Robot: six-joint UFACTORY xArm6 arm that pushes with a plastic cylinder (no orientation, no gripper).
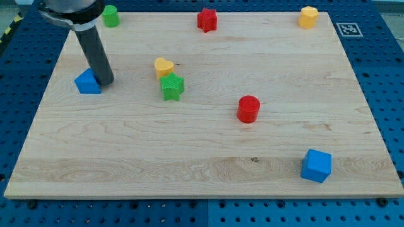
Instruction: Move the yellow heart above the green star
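We judge the task all but done — the yellow heart (163, 66) sits touching just above the green star (172, 86), both toward the view's right of my tip (106, 82), which carries no claw to open or clench and rests against the blue block (87, 82) — perhaps only a nudge remains.

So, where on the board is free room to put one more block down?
Free: the bottom strip left of the blue cube, and the right side between yellow block and red cylinder. Crowded: yellow heart touching green star; my tip beside the blue block.

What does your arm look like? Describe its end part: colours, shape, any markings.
My arm ends in a straight, round rod, dark grey to black with a slight sheen. It hangs from a wider dark cylindrical mount at the view's top left. My tip is blunt. No cables, labels or markings show on it.
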